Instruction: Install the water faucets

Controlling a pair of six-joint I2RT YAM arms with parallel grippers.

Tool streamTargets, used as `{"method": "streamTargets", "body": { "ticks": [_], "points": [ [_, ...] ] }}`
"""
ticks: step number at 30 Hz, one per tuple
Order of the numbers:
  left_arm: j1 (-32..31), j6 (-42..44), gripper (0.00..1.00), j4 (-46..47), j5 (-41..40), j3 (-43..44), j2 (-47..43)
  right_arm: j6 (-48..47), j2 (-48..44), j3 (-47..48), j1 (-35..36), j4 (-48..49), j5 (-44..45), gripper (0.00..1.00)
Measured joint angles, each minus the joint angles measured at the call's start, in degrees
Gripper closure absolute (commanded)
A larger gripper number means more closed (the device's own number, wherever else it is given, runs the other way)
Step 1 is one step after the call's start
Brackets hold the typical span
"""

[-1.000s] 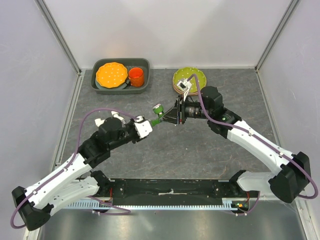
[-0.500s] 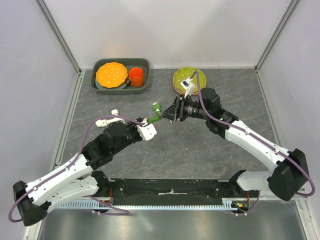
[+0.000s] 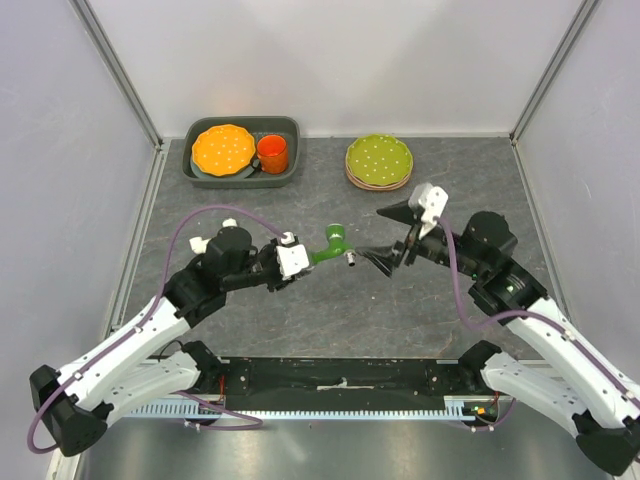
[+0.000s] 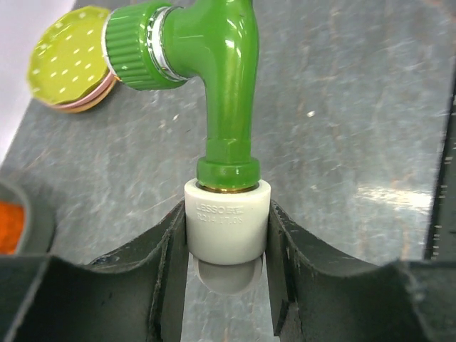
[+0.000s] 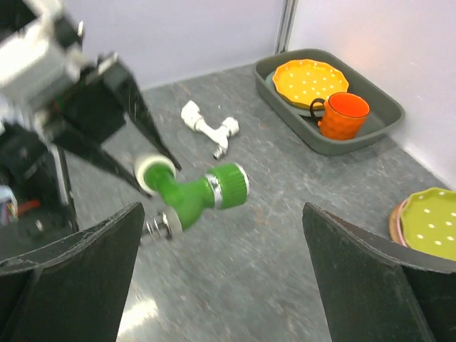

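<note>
My left pincer [image 3: 303, 258] grips the green plastic T-shaped faucet [image 3: 331, 246] by its white end [image 4: 226, 222]; my right pincer [image 3: 388, 237] gapes at three o'clock.

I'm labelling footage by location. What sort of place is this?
Probably a robot test cell in a lab, not a real kitchen: plain white panel walls on metal posts enclose a grey tabletop, and the left arm and right arm are bolted at its near edge.

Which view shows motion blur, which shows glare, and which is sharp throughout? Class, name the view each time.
Right wrist: the left arm is smeared by motion blur, the green faucet slightly soft. Left wrist: faucet crisp, a glare patch on the table. Top external: sharp, evenly lit.
</note>
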Motion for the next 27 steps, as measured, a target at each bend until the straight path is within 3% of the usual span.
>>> {"method": "streamTargets", "body": {
  "ticks": [6,11,17,27],
  "points": [
    [2.25,-1.09,0.98,-3.04,14.93,3.52,2.23,-14.08,-10.05,-6.4,0.0,-6.1,-4.22,0.02],
    [2.49,-1.49,0.98,-5.49,24.0,6.19,4.81,-21.44,-14.84,-6.05,0.0,-10.25,-9.44,0.02],
    [2.51,-1.64,0.98,-7.19,28.26,7.04,5.92,-25.51,-9.44,-4.04,1.07,-12.85,-15.5,0.02],
    [2.56,-1.66,0.98,-7.67,30.58,7.08,5.92,-28.72,0.68,0.46,5.22,-16.98,-20.26,0.11]
  ]
}}
